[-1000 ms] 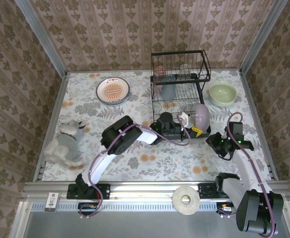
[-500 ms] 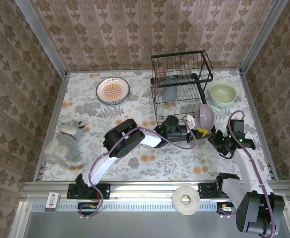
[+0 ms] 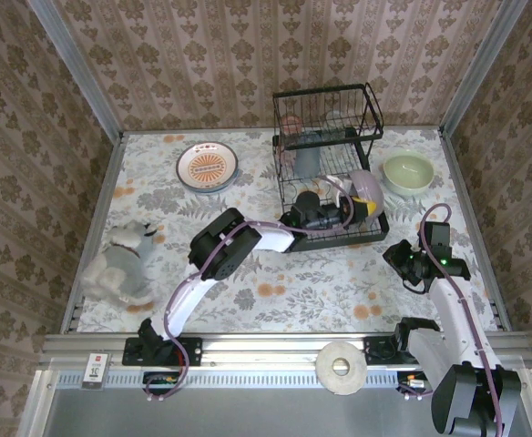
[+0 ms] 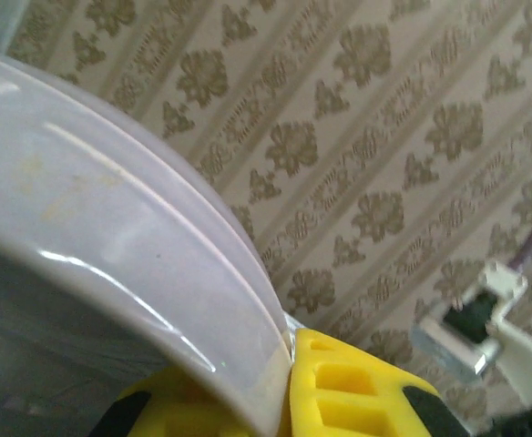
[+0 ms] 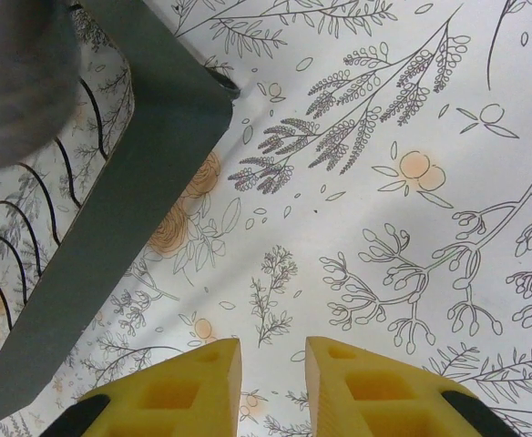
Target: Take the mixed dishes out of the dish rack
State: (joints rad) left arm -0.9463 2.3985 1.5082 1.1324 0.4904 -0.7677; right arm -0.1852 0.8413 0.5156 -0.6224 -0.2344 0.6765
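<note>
brown damask-patterned walls [image 3: 184, 55] enclose a table [image 3: 275, 296] covered in floral cloth.

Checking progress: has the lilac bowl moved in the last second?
Yes. The lilac bowl shifted toward the far wall, ending nearer the stationary cream-green bowl.

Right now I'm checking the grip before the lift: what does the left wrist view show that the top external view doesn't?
Left wrist view: close up, the rim of the lilac bowl sits pinched between the yellow fingers of the left gripper.
Top external view: the dish rack, the orange-patterned plate, the cream-green bowl, and the right gripper, empty, near the rack's corner.
Both: the lilac bowl in the left gripper, and patterned wallpaper behind.
</note>
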